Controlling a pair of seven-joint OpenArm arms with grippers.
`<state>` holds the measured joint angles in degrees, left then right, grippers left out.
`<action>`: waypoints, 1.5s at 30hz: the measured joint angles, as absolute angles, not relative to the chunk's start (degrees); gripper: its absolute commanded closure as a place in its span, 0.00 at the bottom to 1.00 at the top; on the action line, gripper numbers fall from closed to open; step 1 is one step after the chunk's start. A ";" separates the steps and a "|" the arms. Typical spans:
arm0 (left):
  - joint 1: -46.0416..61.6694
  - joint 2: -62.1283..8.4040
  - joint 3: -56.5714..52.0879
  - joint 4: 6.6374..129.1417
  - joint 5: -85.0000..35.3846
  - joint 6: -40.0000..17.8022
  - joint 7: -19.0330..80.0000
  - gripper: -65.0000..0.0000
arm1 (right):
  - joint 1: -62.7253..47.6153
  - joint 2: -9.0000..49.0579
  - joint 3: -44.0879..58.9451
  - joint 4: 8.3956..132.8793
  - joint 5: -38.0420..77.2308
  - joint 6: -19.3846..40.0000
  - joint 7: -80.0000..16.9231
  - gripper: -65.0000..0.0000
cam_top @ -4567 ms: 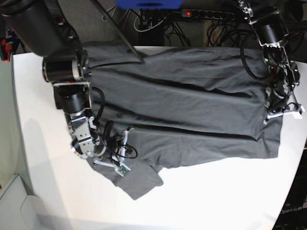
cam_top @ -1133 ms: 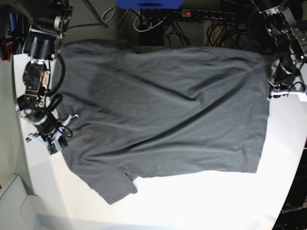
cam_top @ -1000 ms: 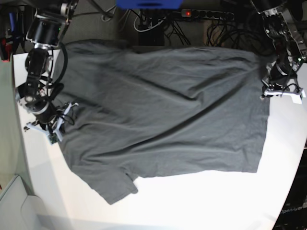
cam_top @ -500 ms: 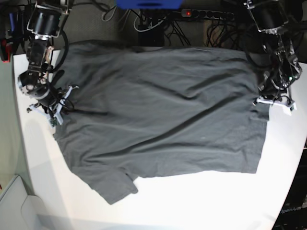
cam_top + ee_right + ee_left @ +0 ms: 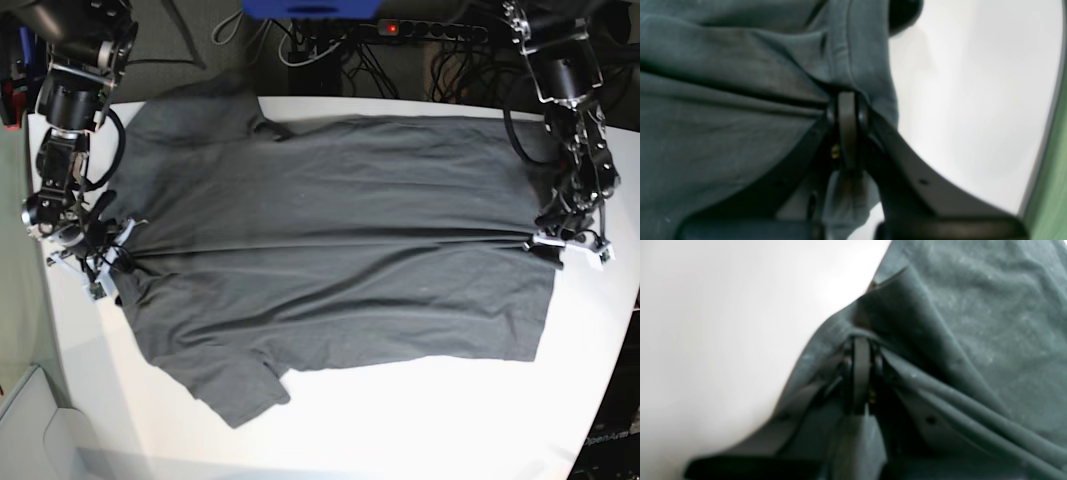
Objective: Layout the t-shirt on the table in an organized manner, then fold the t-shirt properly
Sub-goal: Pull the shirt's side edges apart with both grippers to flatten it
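The dark grey t-shirt [image 5: 340, 250] lies spread across the white table [image 5: 430, 420], with one sleeve at the front left [image 5: 240, 390] and the other at the back left [image 5: 200, 100]. My right gripper [image 5: 108, 263] is at the shirt's left edge between the sleeves, shut on the cloth [image 5: 846, 96]. My left gripper [image 5: 550, 243] is at the shirt's right edge, shut on a bunch of fabric [image 5: 861, 340]. A taut crease runs across the shirt from one gripper to the other. The collar is not clearly visible.
A power strip [image 5: 430, 30] with a red light, tangled cables and a blue object [image 5: 310, 8] lie behind the table's back edge. A green surface [image 5: 12, 300] borders the table on the left. A grey box corner [image 5: 30, 420] sits at the front left.
My right gripper has moved outward to the left and my left gripper has barely moved, both still shut on the shirt's edges. The shirt's back edge has come forward onto the table, and the cloth is now stretched between them.
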<state>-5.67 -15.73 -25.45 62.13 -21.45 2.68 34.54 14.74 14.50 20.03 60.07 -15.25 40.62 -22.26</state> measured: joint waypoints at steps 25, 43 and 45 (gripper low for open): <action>-4.40 -14.59 -25.39 82.74 -19.64 4.75 52.31 0.99 | 13.98 11.46 14.37 75.07 -18.26 40.23 -26.92 1.00; -25.30 -14.90 -25.12 45.98 -18.87 4.91 36.34 0.99 | 33.63 10.76 13.82 44.01 -18.61 40.07 -21.87 1.00; -26.41 -14.92 -25.10 42.61 -18.90 4.89 32.29 0.99 | 33.61 10.79 13.82 42.65 -18.63 40.07 -20.08 1.00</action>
<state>-26.41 -14.92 -25.10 42.61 -18.90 4.89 32.29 33.61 10.79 13.82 42.65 -18.63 40.07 -20.08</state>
